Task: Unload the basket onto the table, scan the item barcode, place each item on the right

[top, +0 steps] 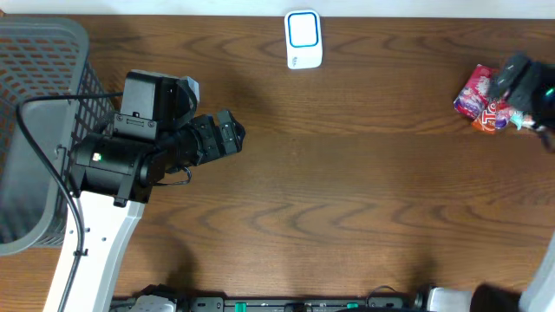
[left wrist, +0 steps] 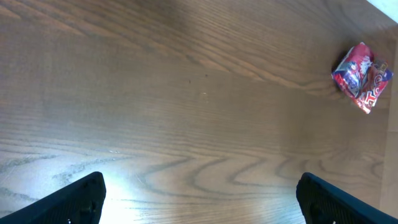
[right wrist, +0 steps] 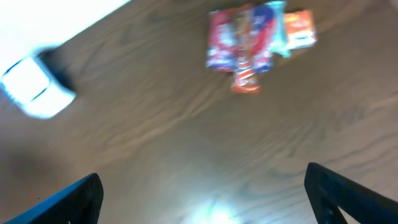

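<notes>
Several crinkled snack packets of different colours are lying together on the brown wood-grain table (top: pixel 347 191), far to the right of the white, blue-framed barcode scanner (top: pixel 303 39) that is standing at the table's far edge. Nothing is gripping the packets: in the right wrist view they are sitting loose on the wood ahead of the right gripper (right wrist: pixel 202 193), whose dark fingers are showing at the two lower corners, spread wide with only bare table between them. That arm is hovering just beside the packets in the overhead view, partly covering their right end. The left gripper (left wrist: pixel 199 196) is likewise spread wide and carrying nothing, and is pointing from the scanner's near left across the table toward the packets, well apart from them. A grey mesh basket (top: pixel 43 130) is sitting to the scanner's left, at the table's end. No barcode can be made out on the packets; the right wrist picture is blurred. Judging from this layout, the scan is not being performed now, since the packets are well apart from the scanner; whether one has already been scanned cannot be told. If not, picking one up, carrying it across and presenting its code are all remaining.
</notes>
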You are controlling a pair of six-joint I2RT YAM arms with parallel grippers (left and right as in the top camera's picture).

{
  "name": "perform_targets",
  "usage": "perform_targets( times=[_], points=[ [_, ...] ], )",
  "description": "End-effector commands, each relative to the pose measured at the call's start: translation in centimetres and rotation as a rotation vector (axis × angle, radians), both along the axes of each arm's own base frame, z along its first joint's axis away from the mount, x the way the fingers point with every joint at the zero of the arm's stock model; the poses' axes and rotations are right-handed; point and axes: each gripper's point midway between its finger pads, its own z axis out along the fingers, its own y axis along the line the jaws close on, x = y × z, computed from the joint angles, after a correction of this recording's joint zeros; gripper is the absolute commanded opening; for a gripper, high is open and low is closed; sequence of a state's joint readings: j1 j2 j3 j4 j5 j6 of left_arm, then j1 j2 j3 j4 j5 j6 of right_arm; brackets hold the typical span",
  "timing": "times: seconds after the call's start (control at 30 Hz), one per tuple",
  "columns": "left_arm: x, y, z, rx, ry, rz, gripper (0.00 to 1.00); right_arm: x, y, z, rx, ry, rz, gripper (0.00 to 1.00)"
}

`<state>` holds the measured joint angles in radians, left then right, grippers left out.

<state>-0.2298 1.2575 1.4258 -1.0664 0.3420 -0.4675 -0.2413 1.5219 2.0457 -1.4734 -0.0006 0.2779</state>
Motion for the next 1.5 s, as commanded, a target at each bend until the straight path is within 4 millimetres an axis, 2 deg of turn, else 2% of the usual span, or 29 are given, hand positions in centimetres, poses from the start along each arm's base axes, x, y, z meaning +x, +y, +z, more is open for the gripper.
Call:
perform_targets(
  times=[0.0, 0.1, 0.3, 0.4, 0.47, 1.23, 1.47],
  points=[
    [0.2, 0.0, 0.4, -0.003, -0.01, -0.003, 0.98, -2.9, 5.2, -0.1, 0.001, -0.009, 0.18, 0.99],
    [0.2, 0.0, 0.4, -0.003, -0.01, -0.003, 0.98, -5.3, 8.1, -1.3, 0.005, 0.007, 0.278, 0.99],
    [0.2, 0.0, 0.4, -0.003, -0.01, -0.003, 0.98, -11.1, 12.3, -4.2, 0.082, 0.115, 0.447, 0.99],
    [0.2, 0.0, 0.4, -0.003, -0.01, -0.003, 0.98, -13.9, 12.9, -5.5, 0.126, 0.205, 0.474, 0.99],
    [0.2, 0.0, 0.4, -0.003, -0.01, -0.003, 0.98, -14.9, 12.7, -5.9, 0.127, 0.244, 0.471, 0.99],
    [0.2, 0.0, 0.4, -0.003, -0.01, -0.003, 0.98, -14.8, 12.7, -5.8, 0.126, 0.236, 0.47, 0.99],
    [0.2, 0.0, 0.4, -0.003, -0.01, -0.003, 0.98, -14.9, 12.2, -5.9, 0.09, 0.237, 0.472, 0.99]
  ],
)
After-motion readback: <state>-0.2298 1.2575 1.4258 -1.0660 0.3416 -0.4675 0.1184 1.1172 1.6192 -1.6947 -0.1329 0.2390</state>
